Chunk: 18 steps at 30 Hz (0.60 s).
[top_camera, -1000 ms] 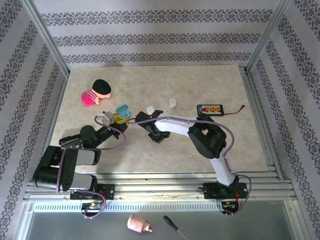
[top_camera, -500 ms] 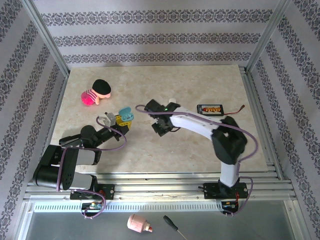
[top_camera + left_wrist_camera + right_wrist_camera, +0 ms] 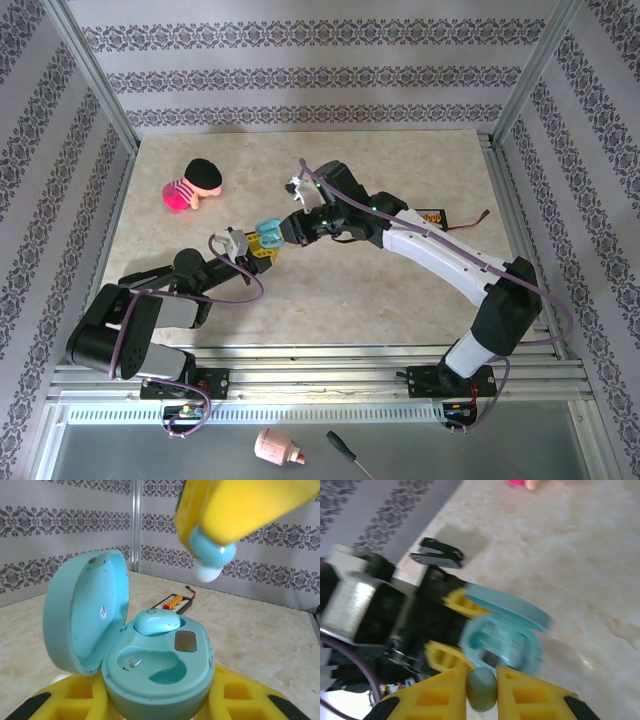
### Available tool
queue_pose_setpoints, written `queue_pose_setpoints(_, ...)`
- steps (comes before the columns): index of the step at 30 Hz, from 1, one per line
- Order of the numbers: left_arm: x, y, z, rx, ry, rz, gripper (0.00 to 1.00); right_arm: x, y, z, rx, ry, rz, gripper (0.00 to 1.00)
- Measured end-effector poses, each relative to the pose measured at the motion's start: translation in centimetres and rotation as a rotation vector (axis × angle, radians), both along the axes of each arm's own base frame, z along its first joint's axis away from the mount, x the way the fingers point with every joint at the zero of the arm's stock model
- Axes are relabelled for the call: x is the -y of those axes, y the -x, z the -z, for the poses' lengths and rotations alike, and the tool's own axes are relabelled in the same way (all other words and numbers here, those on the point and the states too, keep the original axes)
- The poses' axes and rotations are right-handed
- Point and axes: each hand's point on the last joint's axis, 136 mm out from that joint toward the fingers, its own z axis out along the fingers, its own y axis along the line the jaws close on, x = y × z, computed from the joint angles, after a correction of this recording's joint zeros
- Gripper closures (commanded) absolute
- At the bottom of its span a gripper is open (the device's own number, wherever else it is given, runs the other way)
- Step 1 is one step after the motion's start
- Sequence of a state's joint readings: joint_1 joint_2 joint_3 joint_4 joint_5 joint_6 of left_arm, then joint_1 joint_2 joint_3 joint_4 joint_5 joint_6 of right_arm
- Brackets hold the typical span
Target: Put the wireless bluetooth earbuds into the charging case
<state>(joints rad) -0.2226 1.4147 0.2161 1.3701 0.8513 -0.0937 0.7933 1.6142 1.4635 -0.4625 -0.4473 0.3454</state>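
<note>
L hand (image 3: 156,701) clamped on open teal charging case (image 3: 165,672), near mid-surface (image 3: 400,295); one bud (image 3: 156,621) seated inside. R hand (image 3: 481,689) pinches 2nd bud (image 3: 211,551), pale blue, just above case.

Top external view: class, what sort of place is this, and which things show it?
Most likely a robotics test cell, not a home: a left arm and right arm bolted to an aluminium frame, a marble-look tabletop, and wallpapered panels as mock walls.

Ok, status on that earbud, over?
Left gripper shut on open charging case. Right gripper shut on blue earbud, above case. One bud seated, near slot empty. Path clear.
</note>
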Motion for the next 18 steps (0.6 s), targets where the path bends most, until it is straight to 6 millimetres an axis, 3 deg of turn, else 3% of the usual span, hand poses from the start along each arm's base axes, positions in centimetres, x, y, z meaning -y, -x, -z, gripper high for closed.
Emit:
queue_pose_setpoints(3,0.5,0.1,-0.2,0.015,-0.004,0.014,0.68,-1.6,0.5,-0.6,0.002,-0.028,-0.044,0.82)
queue_pose_setpoints(6,0.8,0.2,-0.5,0.024,-0.003,0.024,0.68,-2.5,0.4,0.0,-0.011,-0.026,-0.060,0.82)
queue_pose_setpoints(11,0.9,0.1,-0.5,0.027,-0.003,0.021,0.68,-2.9,0.0,1.7,-0.037,0.001,-0.060,0.83)
queue_pose_setpoints(18,0.8,-0.1,-0.5,0.025,-0.002,0.006,0.68,-2.9,0.0,1.9,-0.041,0.005,-0.060,0.83)
